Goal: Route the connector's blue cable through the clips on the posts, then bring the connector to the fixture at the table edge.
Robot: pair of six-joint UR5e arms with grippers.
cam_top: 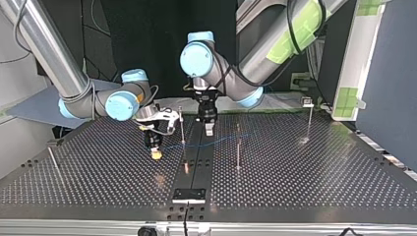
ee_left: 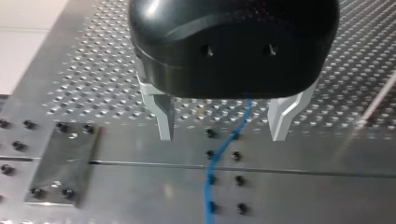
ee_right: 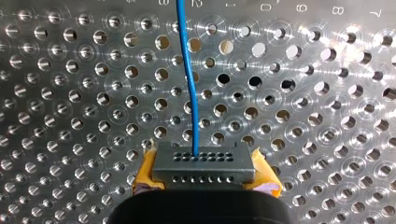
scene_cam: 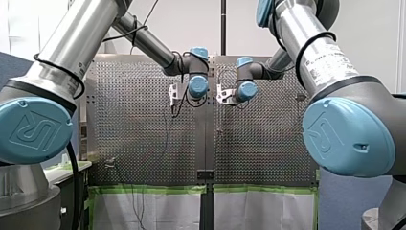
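Your L gripper [ee_left: 224,134] points straight down, metal fingers [ee_left: 164,116] spread wide. Your R gripper [ee_right: 204,174] has its yellow pads [ee_right: 144,173] clamped on the connector [ee_right: 204,158]. L wrist [scene_cam: 197,86] and R wrist [scene_cam: 245,90] hang close together, approx. level w/ each other, prob.

Robotics lab, shown by the perforated table [cam_top: 305,172].

My left gripper [ee_left: 223,135] hangs above the perforated table [ee_left: 93,70], its black body over two metal fingers [ee_left: 164,116] spread wide apart. The blue cable [ee_left: 208,186] runs between them, touching neither, across a row of dark screws. A bolted metal plate [ee_left: 60,163] lies beside the gripper.
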